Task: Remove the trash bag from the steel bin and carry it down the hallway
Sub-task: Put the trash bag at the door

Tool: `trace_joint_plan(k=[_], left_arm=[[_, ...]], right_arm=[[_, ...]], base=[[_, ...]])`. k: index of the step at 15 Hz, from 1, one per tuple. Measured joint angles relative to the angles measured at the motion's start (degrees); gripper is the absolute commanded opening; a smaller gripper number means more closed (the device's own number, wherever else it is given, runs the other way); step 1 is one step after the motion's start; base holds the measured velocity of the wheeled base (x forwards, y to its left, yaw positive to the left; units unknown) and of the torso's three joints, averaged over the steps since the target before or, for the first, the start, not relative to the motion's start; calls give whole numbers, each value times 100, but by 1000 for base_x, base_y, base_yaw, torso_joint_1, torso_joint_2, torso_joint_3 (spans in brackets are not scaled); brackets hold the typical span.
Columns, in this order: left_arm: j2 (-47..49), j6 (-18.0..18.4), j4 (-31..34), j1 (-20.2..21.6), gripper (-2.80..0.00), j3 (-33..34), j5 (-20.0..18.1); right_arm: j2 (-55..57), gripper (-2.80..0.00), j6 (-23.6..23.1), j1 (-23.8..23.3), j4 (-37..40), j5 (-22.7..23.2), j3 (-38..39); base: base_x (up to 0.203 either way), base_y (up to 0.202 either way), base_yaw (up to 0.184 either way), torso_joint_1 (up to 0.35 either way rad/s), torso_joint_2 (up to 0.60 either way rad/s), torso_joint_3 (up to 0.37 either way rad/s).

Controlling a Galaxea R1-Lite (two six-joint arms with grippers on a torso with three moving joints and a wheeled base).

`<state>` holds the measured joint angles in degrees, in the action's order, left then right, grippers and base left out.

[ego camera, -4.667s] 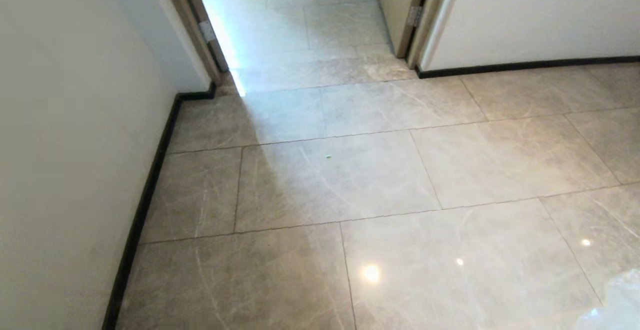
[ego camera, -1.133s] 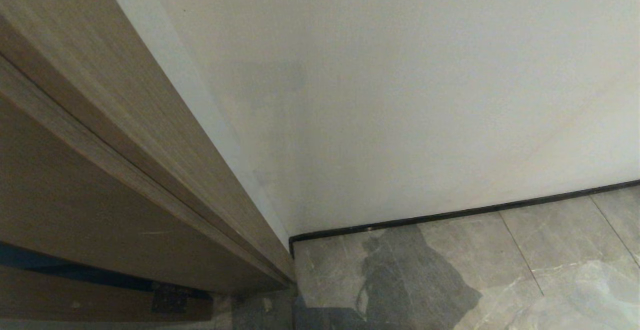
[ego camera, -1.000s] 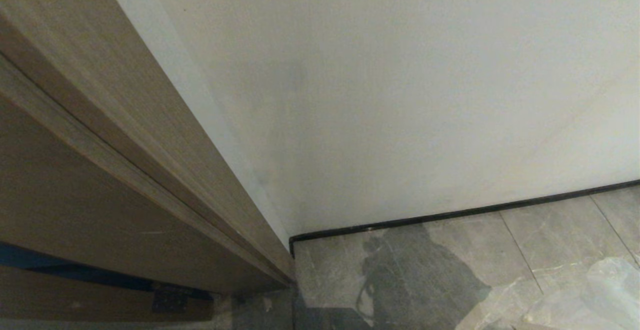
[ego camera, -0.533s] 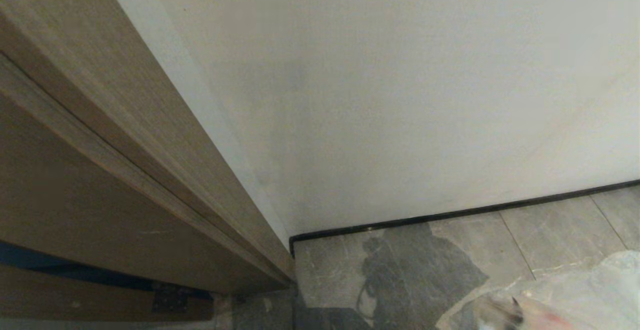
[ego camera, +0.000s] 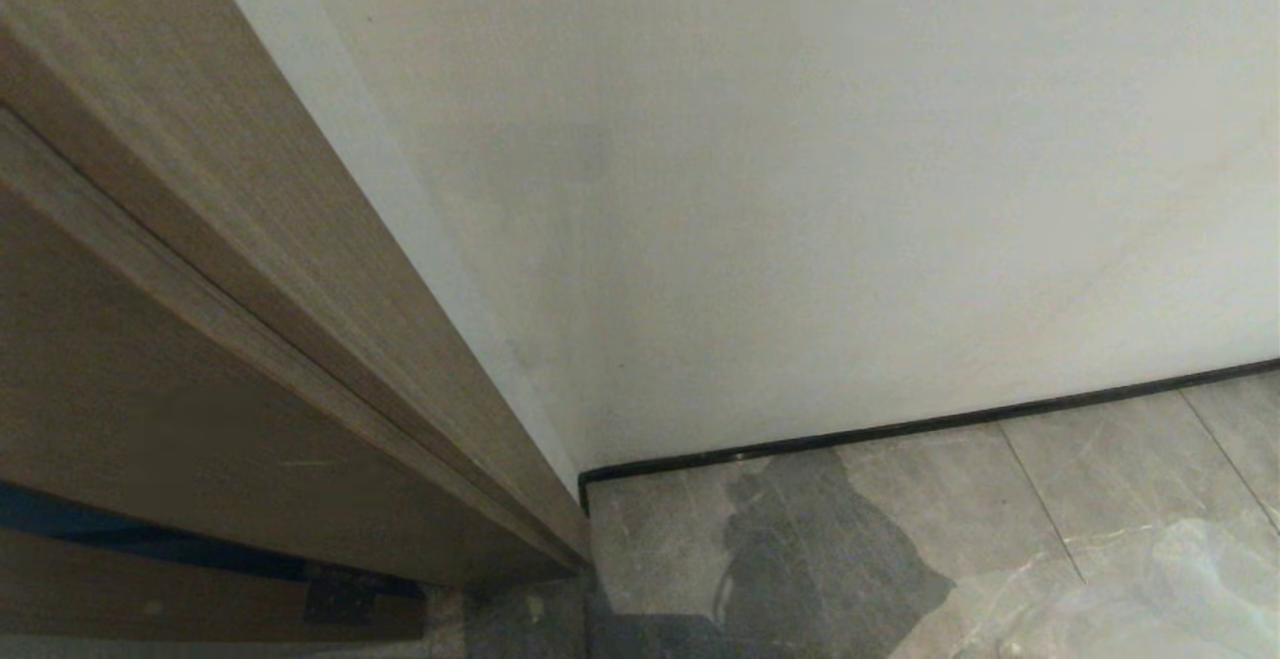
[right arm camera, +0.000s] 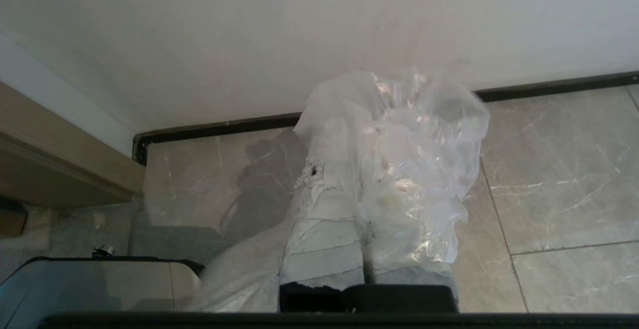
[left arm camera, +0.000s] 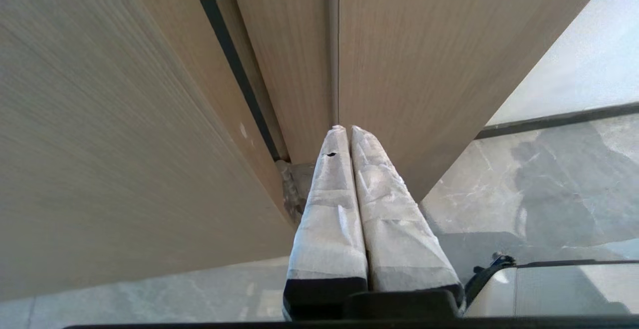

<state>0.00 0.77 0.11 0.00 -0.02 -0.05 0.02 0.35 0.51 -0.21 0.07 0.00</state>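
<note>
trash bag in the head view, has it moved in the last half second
Yes. The trash bag has shifted rightward and away from the black skirting, leaving more floor tile showing.

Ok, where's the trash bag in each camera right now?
Head view: the trash bag shows faintly in the lower right corner, over the floor tiles.
Left wrist view: not in it.
Right wrist view: centre, bunched around the right claw, which is shut on it.
Shared landmark: the black skirting under the white wall.
</note>
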Motion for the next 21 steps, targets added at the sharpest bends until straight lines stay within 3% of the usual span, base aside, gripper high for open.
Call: trace_joint_plan(k=[15, 21], left_arm=[[0, -102, -3, 0, -280, 2, 13], [0, -82, -2, 0, -280, 2, 5]], right_arm=[[1, -280, -38, 0, 5, 24, 0], [3, -280, -54, 0, 0, 15, 0]], base=[[0, 0, 0, 2, 3, -185], [0, 0, 0, 1, 0, -23]])
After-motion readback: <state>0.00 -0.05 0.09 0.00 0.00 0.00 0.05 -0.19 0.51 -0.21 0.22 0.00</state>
